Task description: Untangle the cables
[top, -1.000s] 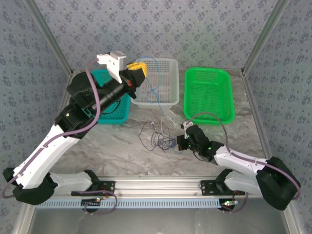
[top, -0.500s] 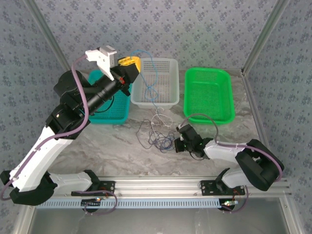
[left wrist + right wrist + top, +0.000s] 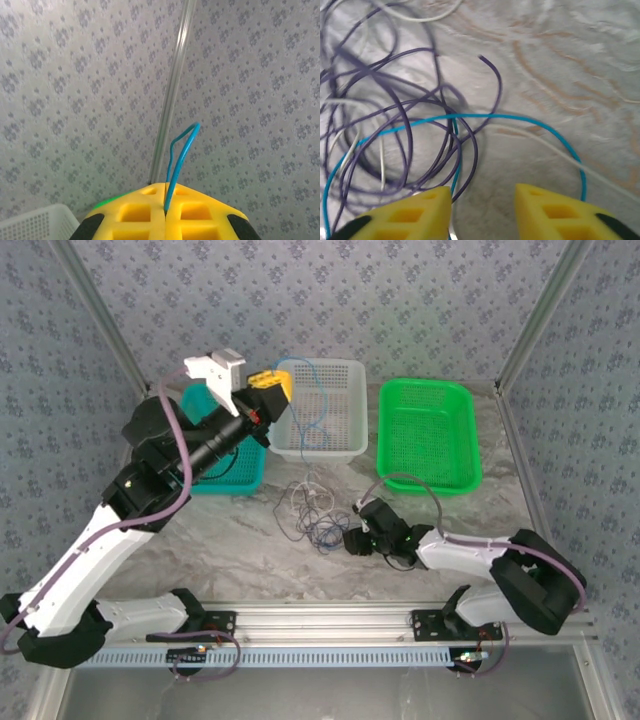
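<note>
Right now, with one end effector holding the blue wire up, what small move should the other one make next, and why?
Probably lower the open right end effector and close it on the dark purple wire loops. The left end effector pinches the thin blue cable, which threads through that tangle.

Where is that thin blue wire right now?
Seen from above, the blue wire is pinched in the left arm's fingers over the white basket's back left corner, and trails down to the tangle on the table just in front.

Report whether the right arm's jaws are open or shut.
Open: in the right wrist view a gap of bare table shows between the yellow fingertips, near the purple cables.
</note>
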